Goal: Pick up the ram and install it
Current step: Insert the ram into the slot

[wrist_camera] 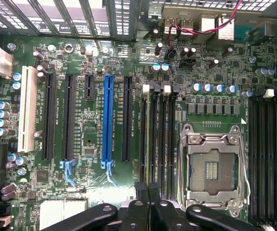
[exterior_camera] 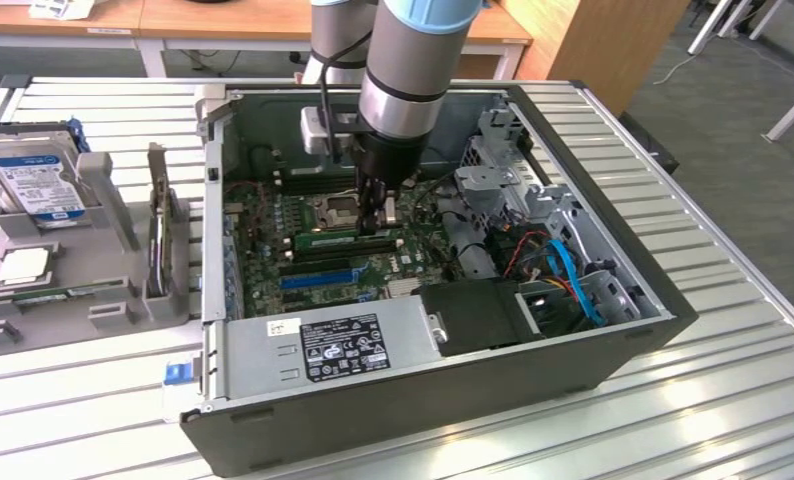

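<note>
- Inside the computer case (exterior_camera: 557, 335), ram (wrist_camera: 151, 139) stands on edge among the memory slots (wrist_camera: 163, 139), beside the processor socket (wrist_camera: 213, 168).
- Long axis runs along the slots.
- Jaws nearly together, pinching ram's top edge at one end.

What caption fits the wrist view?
Shut claw over the ram upright on the motherboard, beside the empty CPU socket.
</note>
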Controlling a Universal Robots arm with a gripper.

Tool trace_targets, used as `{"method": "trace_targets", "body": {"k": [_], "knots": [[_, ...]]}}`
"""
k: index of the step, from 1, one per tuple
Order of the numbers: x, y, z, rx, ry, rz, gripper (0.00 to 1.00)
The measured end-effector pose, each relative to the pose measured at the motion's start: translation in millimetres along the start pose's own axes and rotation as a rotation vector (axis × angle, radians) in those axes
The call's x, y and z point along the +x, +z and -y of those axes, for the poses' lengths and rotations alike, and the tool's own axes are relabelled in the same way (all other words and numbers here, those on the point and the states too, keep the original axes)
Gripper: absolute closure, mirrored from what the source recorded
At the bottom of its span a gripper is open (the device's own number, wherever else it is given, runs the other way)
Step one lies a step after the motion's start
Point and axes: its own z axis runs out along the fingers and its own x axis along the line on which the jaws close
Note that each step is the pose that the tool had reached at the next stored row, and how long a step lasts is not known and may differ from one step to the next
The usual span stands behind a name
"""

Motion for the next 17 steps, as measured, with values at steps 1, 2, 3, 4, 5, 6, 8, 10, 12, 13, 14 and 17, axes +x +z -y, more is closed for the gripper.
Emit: {"method": "trace_targets", "body": {"k": [1,2,3,4,5,6,8,10,12,13,14,17], "knots": [[0.0,0.1,-0.5,0.0006,0.000,0.0001,0.88],[1.7,0.0,-0.5,0.0005,0.000,0.0001,0.88],[1.8,-0.1,-0.5,0.0005,0.000,0.0001,0.88],[1.9,-0.1,-0.5,0.0005,0.000,0.0001,0.88],[2.1,-0.1,-0.5,0.0005,0.000,0.0000,0.88],[2.3,-0.1,-0.5,0.0005,0.000,0.0001,0.88],[3.0,2.1,-0.4,0.0005,0.000,0.0001,0.88],[3.0,2.1,-0.4,0.0010,0.000,0.0001,0.88],[3.0,2.1,-0.5,0.0010,0.000,0.0001,0.88],[2.9,2.2,-0.8,0.0011,0.000,0.0001,0.88],[2.9,2.1,-0.9,0.0011,0.000,0.0001,0.88],[3.0,2.3,-1.2,0.0027,-0.001,-0.0001,0.88]]}}
